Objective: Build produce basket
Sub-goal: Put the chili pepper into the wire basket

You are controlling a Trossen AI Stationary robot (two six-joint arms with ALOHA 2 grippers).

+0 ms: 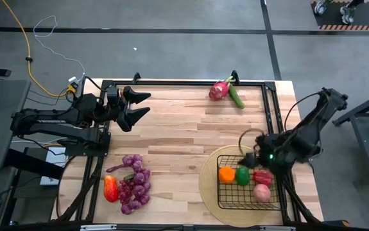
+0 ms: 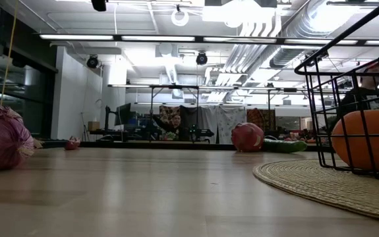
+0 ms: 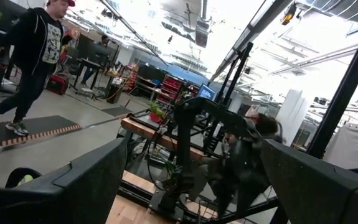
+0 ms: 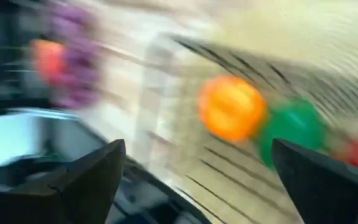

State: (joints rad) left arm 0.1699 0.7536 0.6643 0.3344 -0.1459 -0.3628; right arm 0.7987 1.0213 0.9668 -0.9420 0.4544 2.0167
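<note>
The black wire basket [image 1: 251,200] stands on a round woven mat [image 1: 208,186] at the near right. It holds an orange [image 1: 227,173], a green pepper [image 1: 242,175], a red pepper [image 1: 262,176] and a pink fruit [image 1: 261,192]. My right gripper [image 1: 253,156] hovers open over the basket's far edge, nothing between its fingers [image 4: 88,177]. A dragon fruit [image 1: 219,90] and a cucumber [image 1: 236,96] lie at the far edge. A string of purple onions and a red-orange pepper [image 1: 111,188] lie at the near left. My left gripper [image 1: 137,106] waits open at the far left, raised.
Bare wooden tabletop [image 1: 178,141] spreads between the onions and the mat. A black frame rail [image 1: 271,109] runs along the table's right side beside my right arm. A person [image 3: 38,50] walks in the room beyond the table.
</note>
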